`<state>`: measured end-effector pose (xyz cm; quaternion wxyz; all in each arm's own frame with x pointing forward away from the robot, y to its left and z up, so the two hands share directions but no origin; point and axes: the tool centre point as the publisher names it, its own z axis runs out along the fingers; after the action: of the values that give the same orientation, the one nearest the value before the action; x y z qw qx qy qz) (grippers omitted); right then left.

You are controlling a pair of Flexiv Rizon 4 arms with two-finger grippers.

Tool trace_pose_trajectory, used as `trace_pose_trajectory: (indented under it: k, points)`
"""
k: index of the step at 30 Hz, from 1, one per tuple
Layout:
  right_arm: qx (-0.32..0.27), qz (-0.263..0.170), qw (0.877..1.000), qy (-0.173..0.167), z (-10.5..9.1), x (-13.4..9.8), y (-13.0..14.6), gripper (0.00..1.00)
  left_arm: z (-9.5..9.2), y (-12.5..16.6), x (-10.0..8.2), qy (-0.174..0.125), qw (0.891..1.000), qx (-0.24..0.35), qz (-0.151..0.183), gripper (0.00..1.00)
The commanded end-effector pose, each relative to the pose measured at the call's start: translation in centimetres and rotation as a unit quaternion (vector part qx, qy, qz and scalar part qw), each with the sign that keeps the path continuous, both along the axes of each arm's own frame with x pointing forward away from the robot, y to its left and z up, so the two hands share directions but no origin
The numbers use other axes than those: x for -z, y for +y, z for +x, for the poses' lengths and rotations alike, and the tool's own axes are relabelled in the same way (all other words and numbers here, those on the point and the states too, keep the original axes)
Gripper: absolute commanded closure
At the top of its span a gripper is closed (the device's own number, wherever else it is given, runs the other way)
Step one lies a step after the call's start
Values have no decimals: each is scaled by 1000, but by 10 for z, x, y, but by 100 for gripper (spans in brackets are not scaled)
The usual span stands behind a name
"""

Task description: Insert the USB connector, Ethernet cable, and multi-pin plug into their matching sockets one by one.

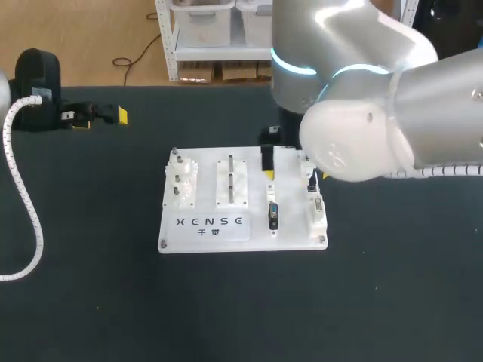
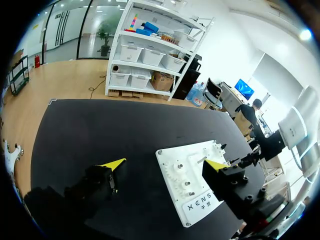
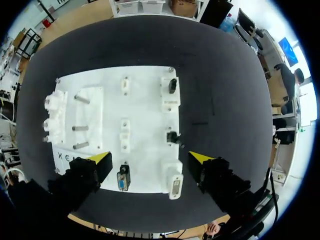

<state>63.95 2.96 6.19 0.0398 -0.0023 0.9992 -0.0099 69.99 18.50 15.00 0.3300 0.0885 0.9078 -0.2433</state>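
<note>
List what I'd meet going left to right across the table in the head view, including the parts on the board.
left gripper → white gear block → white block with posts → dark multi-pin connector → white socket block

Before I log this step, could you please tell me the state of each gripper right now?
Left gripper: open, holding nothing.
Right gripper: open, holding nothing.

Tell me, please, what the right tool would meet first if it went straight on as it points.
Likely the white board, between the multi-pin connector and a white socket block; depth unclear.
</note>
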Motion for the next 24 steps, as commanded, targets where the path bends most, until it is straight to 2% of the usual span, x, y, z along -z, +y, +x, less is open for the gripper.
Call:
trace_pose_trajectory:
  k: [1,8,16,24]
  points:
    - [-7,-9,1000,-7,-15,3,22,0,0,0,0,0,1000,0,0,0]
    - [-11,1,1000,13,-28,19,35,0,0,0,0,0,1000,0,0,0]
    - [-6,15,999,33,-32,33,39,0,0,0,0,0,1000,0,0,0]
    - [-13,21,999,31,-40,38,45,0,0,0,0,0,1000,0,0,0]
